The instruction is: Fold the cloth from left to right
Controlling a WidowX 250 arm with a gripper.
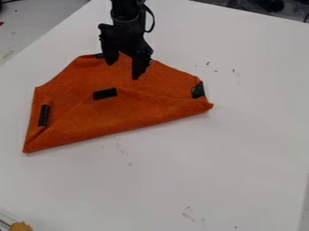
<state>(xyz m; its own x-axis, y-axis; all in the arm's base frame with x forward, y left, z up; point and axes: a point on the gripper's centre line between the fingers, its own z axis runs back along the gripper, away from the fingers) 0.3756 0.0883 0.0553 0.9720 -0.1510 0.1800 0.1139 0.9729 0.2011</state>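
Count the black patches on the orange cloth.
4 patches: one central, one by the left edge, one at the right corner, one up top beside the gripper; more may be hidden.

Arm (pixel 125 11) cut off; tool (pixel 124 69) partly hides cloth (pixel 120 115).

"How's the cloth (pixel 127 113) look?"
"Matt and slightly rough, a napped fabric."
"And the bench (pixel 211 158)?"
"Smooth, with a faint sheen."
"The pincer (pixel 124 70)?"
"Mostly matt, like hard plastic."
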